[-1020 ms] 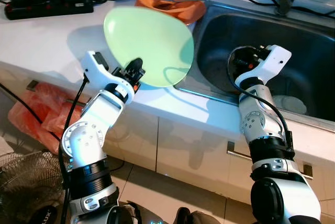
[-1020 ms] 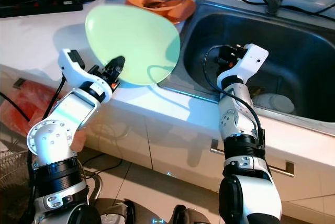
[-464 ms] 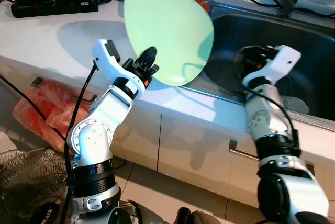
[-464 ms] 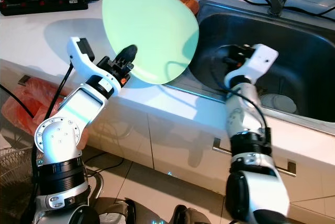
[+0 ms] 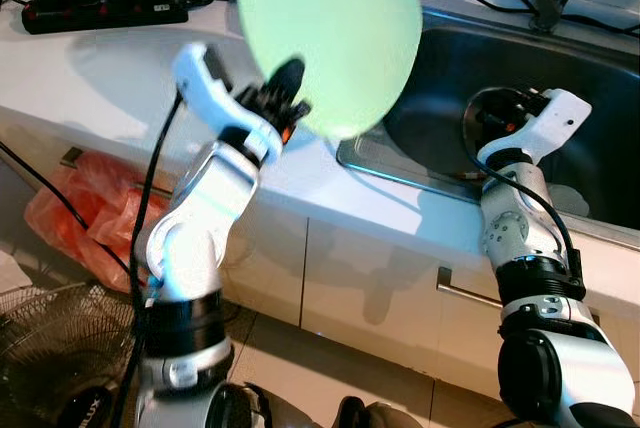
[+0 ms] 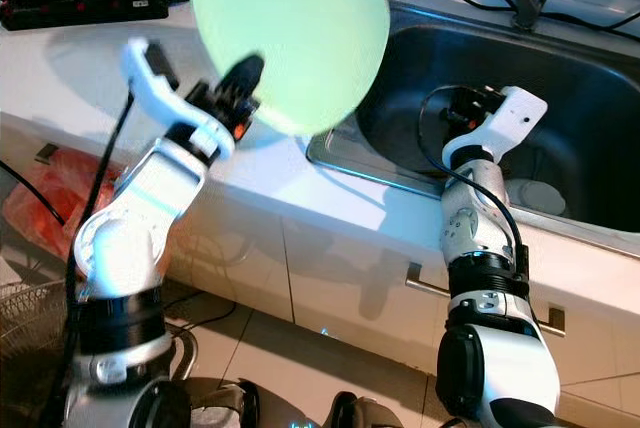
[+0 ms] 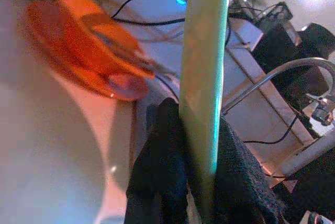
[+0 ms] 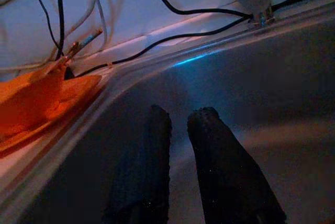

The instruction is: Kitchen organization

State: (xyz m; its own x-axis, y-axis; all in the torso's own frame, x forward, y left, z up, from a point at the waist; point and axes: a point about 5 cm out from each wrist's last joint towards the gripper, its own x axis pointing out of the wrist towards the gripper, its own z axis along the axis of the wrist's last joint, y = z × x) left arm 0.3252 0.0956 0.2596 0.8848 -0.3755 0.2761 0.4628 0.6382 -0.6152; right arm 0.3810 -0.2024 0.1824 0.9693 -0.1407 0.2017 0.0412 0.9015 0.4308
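Overhead, left end effector (image 5: 285, 88) clamped on green plate (image 5: 325, 33)'s rim, right one (image 8: 178, 124) slightly parted.

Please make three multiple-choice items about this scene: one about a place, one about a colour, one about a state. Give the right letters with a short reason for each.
1. Where is the right gripper?
A. Over the sink
B. On the power strip
C. Beside the red bag

2. What colour is the plate in the left gripper?
A. Orange
B. Pale green
C. Black

3. How is the plate held?
A. Lying flat on the counter
B. Lifted off the counter, clamped by its edge
C. Resting in the sink

Answers: 1 A, its fingers reach into the steel sink. 2 B, it is pale green in both eye views. 3 B, the left wrist view shows the jaws closed on its rim, above the counter.
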